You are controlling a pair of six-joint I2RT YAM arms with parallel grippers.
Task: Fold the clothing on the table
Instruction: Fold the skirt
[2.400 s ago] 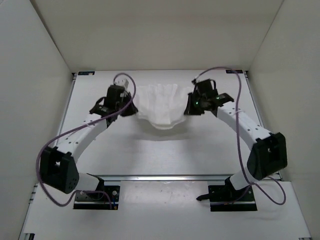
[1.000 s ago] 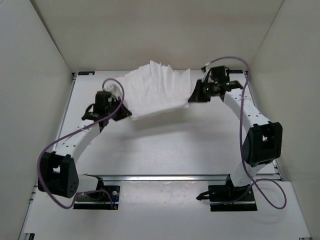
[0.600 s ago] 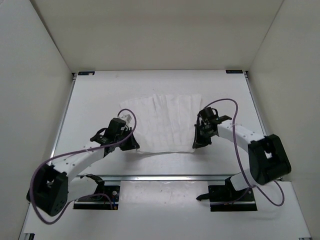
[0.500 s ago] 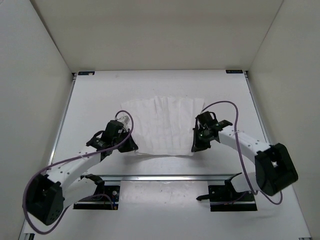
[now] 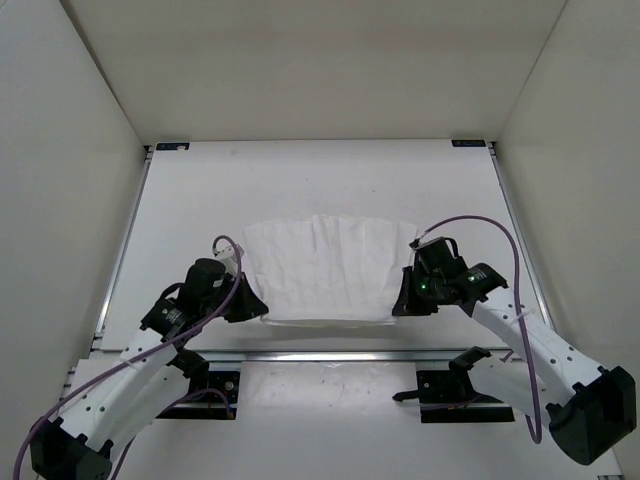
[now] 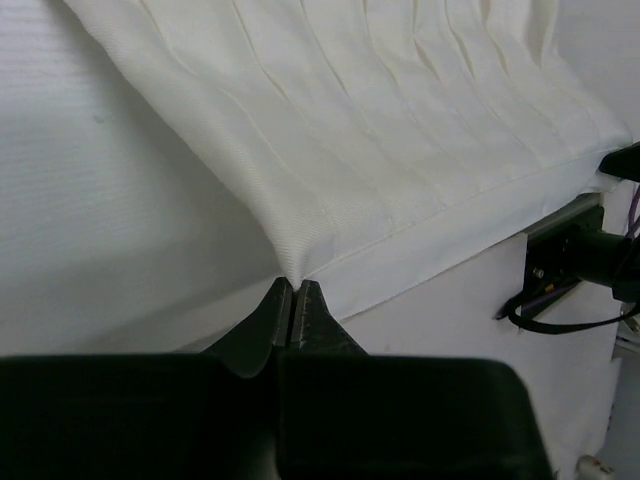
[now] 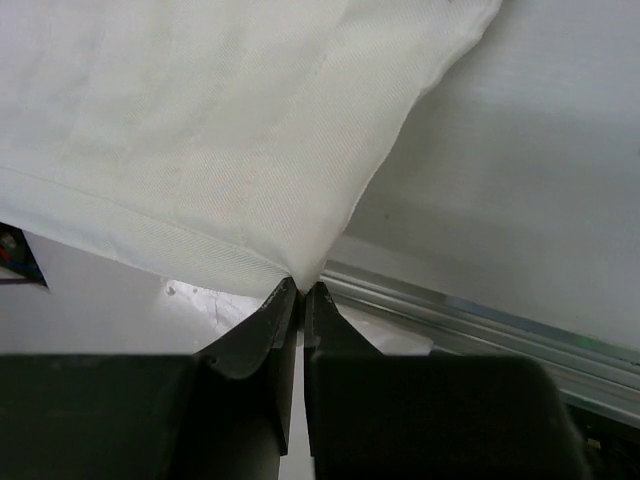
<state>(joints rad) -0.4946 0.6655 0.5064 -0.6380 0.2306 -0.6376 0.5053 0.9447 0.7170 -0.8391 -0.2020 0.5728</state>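
Observation:
The clothing point(image 5: 325, 268) is a thin white pleated garment, spread out over the near half of the white table point(image 5: 320, 180), its near edge held up. My left gripper point(image 5: 258, 308) is shut on its near left corner, my right gripper point(image 5: 397, 310) shut on its near right corner. In the left wrist view the black jaws of that gripper point(image 6: 293, 284) pinch the corner of the clothing point(image 6: 380, 130), whose pleats run away from me. From the right wrist, the gripper point(image 7: 301, 284) nips the hem corner of the clothing point(image 7: 210, 130), just above the table's metal rail point(image 7: 470, 310).
White enclosure walls point(image 5: 70, 140) stand on three sides. A metal rail point(image 5: 330, 352) runs along the table's near edge, with both arm bases point(image 5: 195, 392) just on its near side. Purple cables point(image 5: 480, 225) loop off each arm.
Both grippers carried the clothing from a raised, bunched hold at the far side toward the near edge. It is now spread out, its near hem held up close to the rail.

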